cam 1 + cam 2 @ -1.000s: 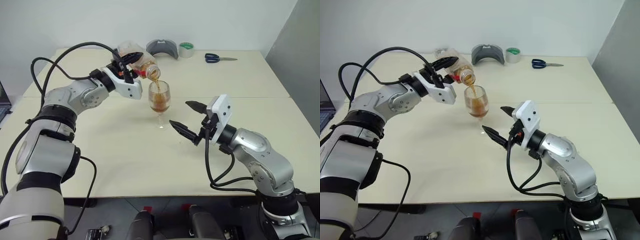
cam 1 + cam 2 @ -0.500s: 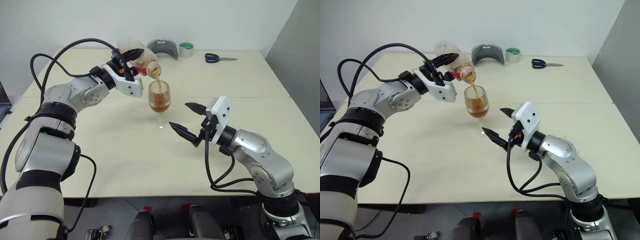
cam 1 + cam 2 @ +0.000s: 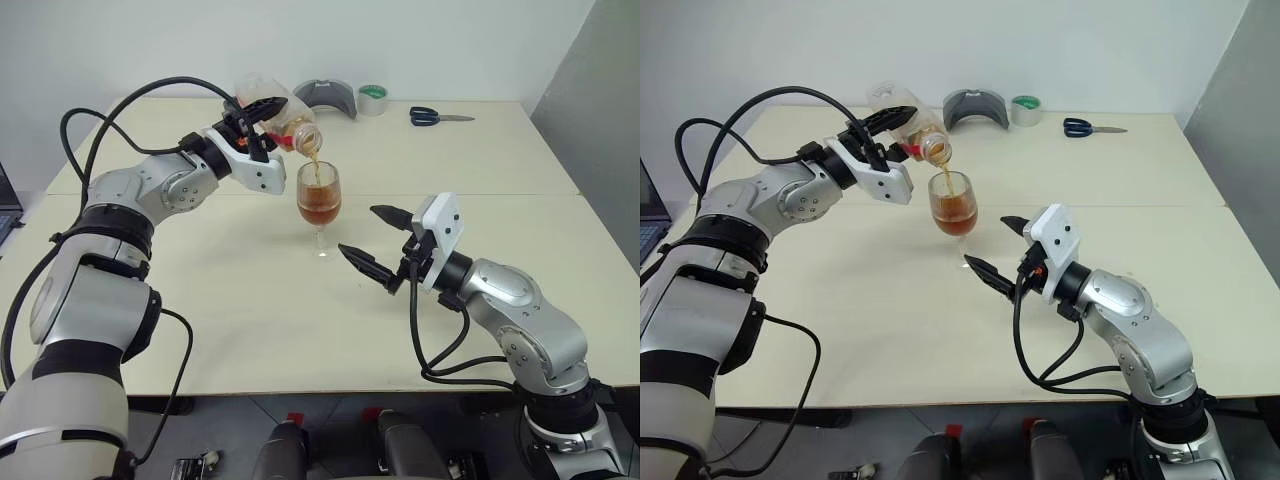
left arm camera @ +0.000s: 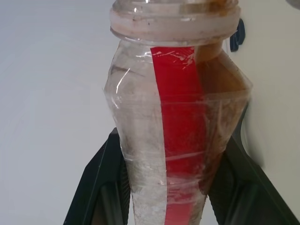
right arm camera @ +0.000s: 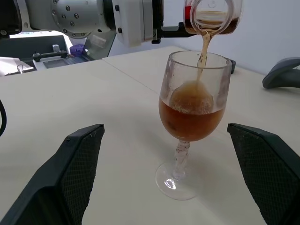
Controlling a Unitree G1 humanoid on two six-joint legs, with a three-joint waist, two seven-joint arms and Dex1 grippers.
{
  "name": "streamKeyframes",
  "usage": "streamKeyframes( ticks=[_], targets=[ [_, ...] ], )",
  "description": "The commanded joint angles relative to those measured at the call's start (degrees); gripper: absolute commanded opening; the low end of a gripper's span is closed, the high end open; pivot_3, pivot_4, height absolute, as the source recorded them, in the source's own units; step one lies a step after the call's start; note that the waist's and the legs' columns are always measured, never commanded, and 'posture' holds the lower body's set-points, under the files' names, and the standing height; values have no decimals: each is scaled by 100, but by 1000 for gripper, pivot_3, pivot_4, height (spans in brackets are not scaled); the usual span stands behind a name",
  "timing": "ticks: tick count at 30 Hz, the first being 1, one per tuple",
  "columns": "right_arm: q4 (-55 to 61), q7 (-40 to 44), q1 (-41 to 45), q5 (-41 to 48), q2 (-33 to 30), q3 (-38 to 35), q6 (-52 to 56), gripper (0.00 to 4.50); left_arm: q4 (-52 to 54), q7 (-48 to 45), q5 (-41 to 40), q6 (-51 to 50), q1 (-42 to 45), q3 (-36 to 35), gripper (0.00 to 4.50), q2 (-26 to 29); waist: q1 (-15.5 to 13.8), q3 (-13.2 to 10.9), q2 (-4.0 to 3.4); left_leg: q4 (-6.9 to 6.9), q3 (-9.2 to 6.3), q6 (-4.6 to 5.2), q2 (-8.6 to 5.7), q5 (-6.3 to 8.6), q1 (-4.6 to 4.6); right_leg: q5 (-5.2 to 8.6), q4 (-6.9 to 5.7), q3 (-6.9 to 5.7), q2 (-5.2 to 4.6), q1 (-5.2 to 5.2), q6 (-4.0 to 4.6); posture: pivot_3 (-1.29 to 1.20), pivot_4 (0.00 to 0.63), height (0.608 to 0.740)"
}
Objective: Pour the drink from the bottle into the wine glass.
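The left gripper (image 3: pixel 262 108) has its fingers (image 4: pixel 101 185) closed on the sides of the bottle (image 3: pixel 281 118), holding it tipped with its long axis slanting down toward the wine glass (image 3: pixel 319 205), mouth lowest. The mouth hangs just above the glass rim, slightly to the left-arm side, and a thin stream of the drink (image 5: pixel 202 47) falls from it into the bowl. The glass stands upright near the middle of the desk (image 3: pixel 240 320), its bowl roughly half full. Judging by this, the pour is well along; what matters next is keeping the mouth over the rim as the bottle tilts further or levels off.

The right gripper (image 3: pixel 375 242) waits near the glass, on the side toward the front edge, its fingers spread wide and holding nothing.

The right wrist view shows the stream and the foam where it lands; the left wrist view shows the bottle's red label strip and the little drink left along one side.
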State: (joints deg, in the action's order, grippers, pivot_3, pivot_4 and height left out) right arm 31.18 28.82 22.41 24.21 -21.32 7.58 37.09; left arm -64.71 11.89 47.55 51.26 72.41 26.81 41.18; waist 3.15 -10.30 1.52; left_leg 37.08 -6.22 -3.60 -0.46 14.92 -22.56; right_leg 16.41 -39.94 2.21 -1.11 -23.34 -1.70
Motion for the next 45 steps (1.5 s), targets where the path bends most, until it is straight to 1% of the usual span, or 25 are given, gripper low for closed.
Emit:
streamKeyframes(
  ticks=[1,8,14,20,21,23,26,28,32,35,37,38,41,45],
  targets=[
    [285,0,5,78,-12,-61,-29,4500,12,-5,-226,-56,186,-154,1765,9,1,0,0,0,0,0,0,0,0,0,0,0,0,0,0,0,150,740],
    [245,-18,66,69,13,-101,-99,4500,38,-567,-818,-52,64,-393,1765,-146,1,0,0,1,0,0,0,0,-1,0,0,-1,-1,0,0,0,150,740],
    [177,-92,128,-60,129,-131,-415,4500,157,-1214,-1457,-144,-121,-694,1765,-302,11,0,0,1,1,0,0,0,0,0,-2,1,0,0,0,0,150,740],
    [155,56,229,18,134,-205,-633,4500,464,-2446,-2560,-501,-447,-1224,1765,-637,10,1,0,8,-2,-3,-1,-2,-3,0,-2,-1,-1,0,0,0,150,740],
    [165,97,233,36,116,-198,-640,4500,604,-2741,-2936,-760,-547,-1427,1765,-754,9,0,0,7,-1,-3,0,-2,-3,0,-3,0,-1,0,0,0,150,740],
    [172,138,237,51,92,-198,-646,4500,888,-3122,-3398,-1142,-710,-1683,1765,-881,11,1,0,8,-1,-2,0,-1,-3,0,-3,1,-1,0,1,0,150,740],
    [188,192,296,167,38,-242,-484,4500,1736,-3618,-4281,-2250,-1177,-2231,1764,-1012,41,1,0,10,-1,-2,2,-2,-2,0,-5,4,-1,0,1,0,150,740],
    [205,260,324,232,-44,-232,-390,4500,2360,-3700,-4771,-3141,-1506,-2630,1763,-1020,74,1,0,10,0,-2,4,-1,0,0,-7,5,0,0,1,0,150,740],
    [241,414,386,266,-309,-113,-195,4500,3391,-3604,-5110,-4352,-2223,-3136,1762,-827,146,1,0,10,-5,-1,7,-1,3,0,-10,4,3,0,1,0,150,740],
    [295,499,490,313,-515,63,205,4500,4122,-3495,-5579,-5479,-2875,-3634,1762,-791,166,2,-1,11,-5,-1,7,-1,5,-1,-12,7,1,0,1,0,150,740],
    [255,446,592,249,-575,163,405,4500,4518,-3504,-6065,-6332,-3231,-3970,1762,-889,161,2,0,11,-6,-1,8,-1,6,0,-12,7,1,1,2,0,150,740],
    [198,409,644,227,-573,190,501,4500,4660,-3527,-6171,-6581,-3419,-4050,1762,-901,160,2,0,13,-9,-1,8,-1,4,-1,-11,5,1,1,2,0,150,740],
    [92,428,728,226,-526,208,534,4500,4964,-3407,-6366,-7073,-3820,-4264,1762,-948,144,3,2,18,-11,-1,7,-1,2,-1,-12,4,-2,1,2,0,150,740],
    [127,623,777,362,-471,261,526,4500,5243,-3361,-6423,-7314,-4153,-4351,1761,-914,100,5,5,19,-12,-1,8,-1,-1,-1,-8,2,-6,3,2,0,150,740]
  ],
)
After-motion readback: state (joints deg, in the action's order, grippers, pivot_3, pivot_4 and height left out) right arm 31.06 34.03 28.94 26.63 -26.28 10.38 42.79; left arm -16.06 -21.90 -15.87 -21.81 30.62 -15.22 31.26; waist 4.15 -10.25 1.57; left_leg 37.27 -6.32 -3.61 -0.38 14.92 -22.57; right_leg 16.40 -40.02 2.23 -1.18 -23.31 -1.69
